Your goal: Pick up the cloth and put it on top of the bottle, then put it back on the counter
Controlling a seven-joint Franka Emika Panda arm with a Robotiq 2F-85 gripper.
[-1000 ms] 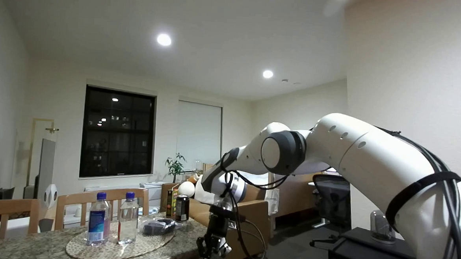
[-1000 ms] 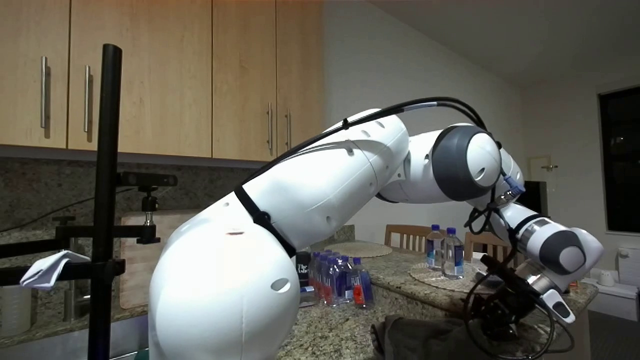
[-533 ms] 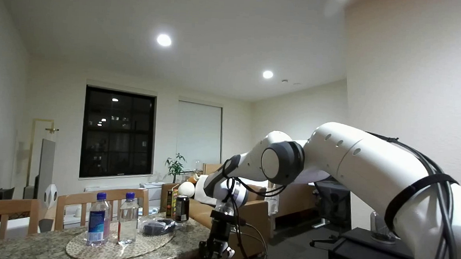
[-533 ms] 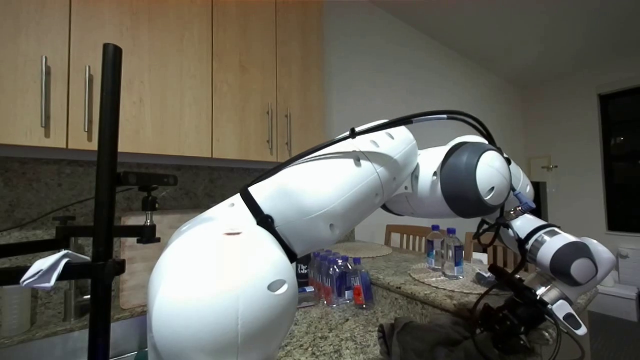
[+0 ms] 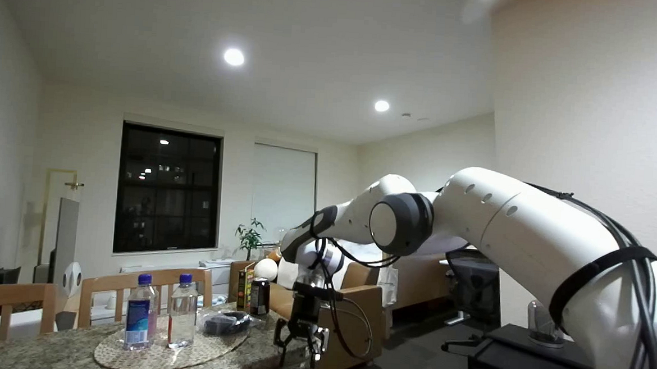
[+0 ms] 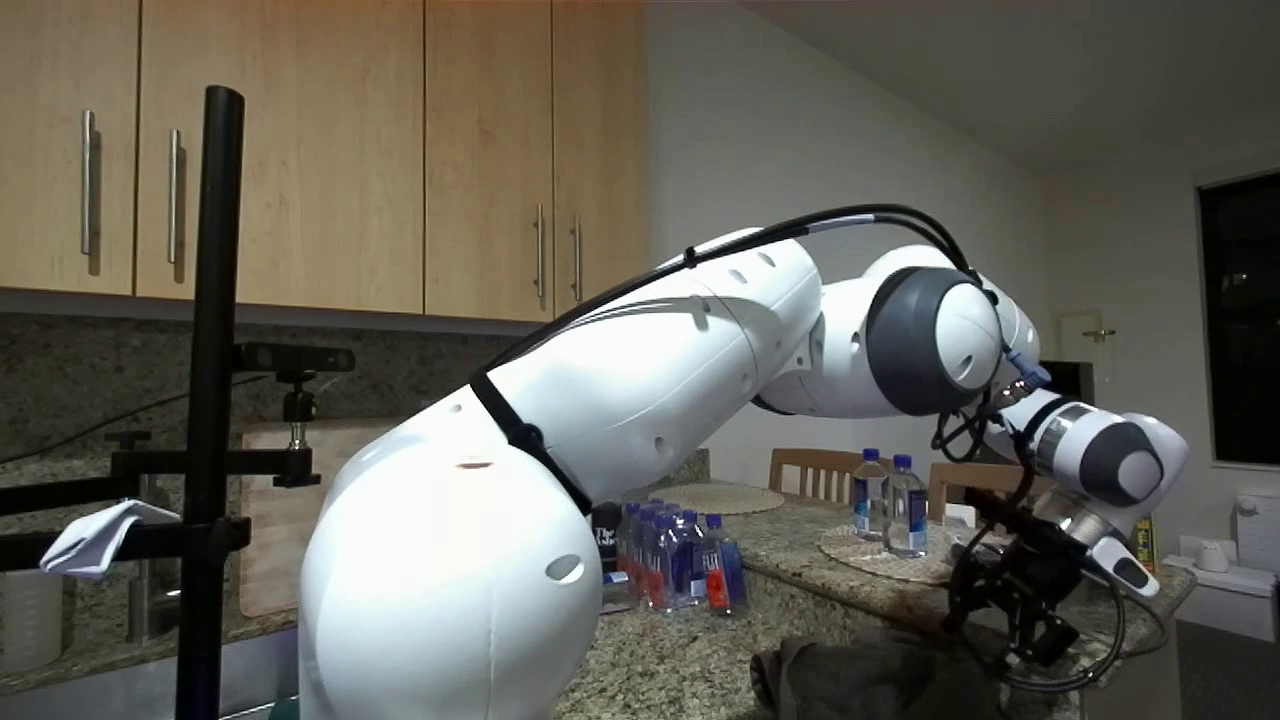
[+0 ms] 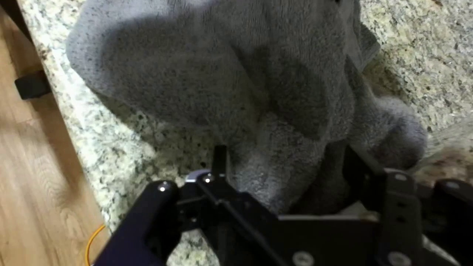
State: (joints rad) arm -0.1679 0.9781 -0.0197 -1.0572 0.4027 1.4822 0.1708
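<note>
A: Look, the hand [image 7: 285, 159] sits higher than half a second ago, and its fingers [image 7: 220, 162] are wider apart.

B: So is it holding anything?

A: Not that I can see. Both fingers stand well spread. The cloth [image 7: 240, 85] lies bunched on the worktop [image 7: 428, 62], right under the hand, across the middle of the wrist view. A fold shows in the gap, but whether it touches either finger I can't tell.

B: What does that do for the job?

A: My guess is that the cloth is let go and back on the worktop, so the last step looks nearly done. It could instead be setting up a fresh grab; I wouldn't swear to it. No cloth drapes over the pair of bottles [image 6: 906, 520] or over the huddle of bottles [image 6: 680, 565] nearer by, and which bottle is meant I can't tell.

B: Count up, then.

A: One hand, two fingers, one cloth. Two round mats [image 6: 735, 499] in an exterior view, the right-hand one carrying that pair, upright. The huddle, to the left, shows at least six bottles; they overlap too much for a sure count.

B: And farther off?

A: One black can [image 5: 259, 297], with one carton [image 5: 243, 291] just to its left. Two chairs [image 5: 8, 290] that I can see, on the far side, and one plant [image 5: 249, 235] beyond.
</note>
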